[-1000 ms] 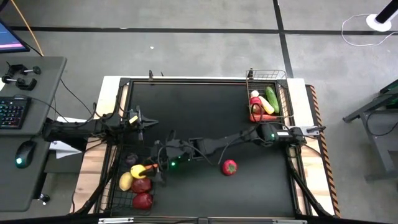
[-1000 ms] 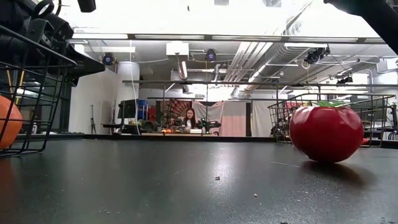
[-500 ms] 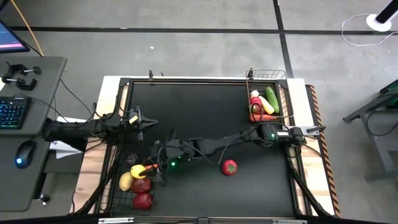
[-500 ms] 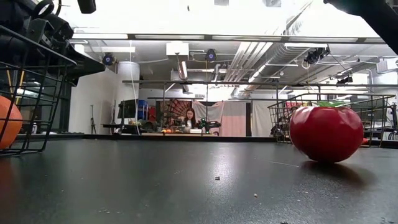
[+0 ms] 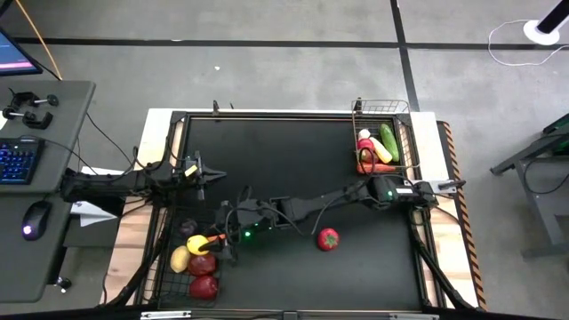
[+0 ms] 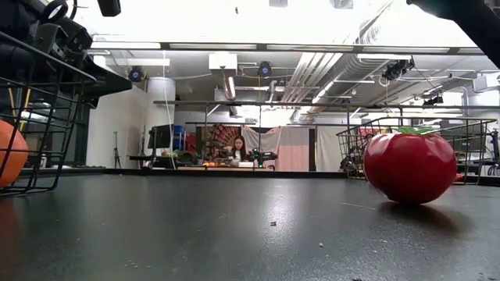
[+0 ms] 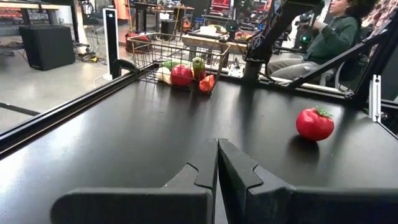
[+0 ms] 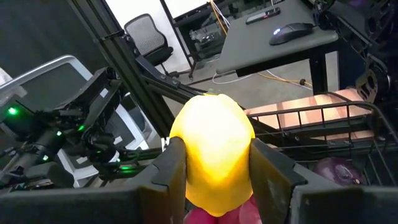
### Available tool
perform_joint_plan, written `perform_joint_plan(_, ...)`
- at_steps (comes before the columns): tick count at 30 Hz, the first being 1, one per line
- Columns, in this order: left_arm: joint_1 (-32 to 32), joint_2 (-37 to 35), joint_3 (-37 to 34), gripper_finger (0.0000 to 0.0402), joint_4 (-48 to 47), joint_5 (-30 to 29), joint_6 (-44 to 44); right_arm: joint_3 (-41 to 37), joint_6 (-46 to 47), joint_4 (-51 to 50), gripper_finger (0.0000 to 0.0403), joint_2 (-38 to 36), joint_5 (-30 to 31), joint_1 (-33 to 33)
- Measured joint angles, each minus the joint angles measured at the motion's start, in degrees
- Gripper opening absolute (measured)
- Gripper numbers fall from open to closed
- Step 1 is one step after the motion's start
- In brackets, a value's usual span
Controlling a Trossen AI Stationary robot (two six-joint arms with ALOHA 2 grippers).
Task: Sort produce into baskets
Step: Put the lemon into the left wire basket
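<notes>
My right gripper [image 5: 212, 241] reaches across the table to the near left corner. It is shut on a yellow lemon-like fruit [image 8: 211, 152] above the dark wire basket [image 5: 174, 286]. That basket holds a yellow fruit [image 5: 180, 259], two red ones [image 5: 203, 275] and a purple one [image 5: 188, 228]. A red tomato [image 5: 328, 238] rests on the table mat right of middle. The lighter basket [image 5: 402, 108] at the far right holds a cucumber, a carrot, corn and a red piece. My left gripper [image 7: 217, 163] waits shut at the table's left side. My right gripper pinches the yellow fruit's two opposite sides [image 8: 184, 163] between its two fingers [image 8: 170, 169]. The fingers come about level from the table's right side. The fruit is lifted clear over the dark basket, with a red fruit [image 8: 205, 216] just below it.
The dark basket's wire rim [image 8: 323, 112] stands beyond the held fruit. In the low view an orange fruit [image 6: 9, 152] shows inside that basket. A desk with keyboard and mouse [image 5: 34, 220] stands left of the table. A seated person [image 7: 333, 34] is beyond the right edge.
</notes>
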Motion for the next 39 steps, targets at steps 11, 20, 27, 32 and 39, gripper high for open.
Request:
perform_joint_plan(11, 0.0, 0.0, 0.0, 0.0000, 0.0, 0.0, 0.0, 0.0, -0.1, 0.0, 0.0126, 0.0, 0.0, 0.0)
perform_joint_plan(20, 0.0, 0.0, 0.0, 0.0000, 0.0, 0.0, 0.0, 0.0, 0.9, 0.0, 0.0126, 0.0, 2.4, 0.0)
perform_joint_plan(27, 0.0, 0.0, 0.0, 0.0000, 0.0, 0.0, 0.0, 0.0, 3.2, -0.5, 0.0126, 0.0, 6.2, -0.4)
perform_joint_plan(32, 0.0, 0.0, 0.0, 0.0000, 0.0, 0.0, 0.0, 0.0, 6.1, -0.9, 0.0126, -0.1, 8.2, -1.5)
perform_joint_plan(39, 0.0, 0.0, 0.0, 0.0000, 0.0, 0.0, 0.0, 0.0, 8.1, -2.7, 0.0154, -0.1, 8.2, -2.2)
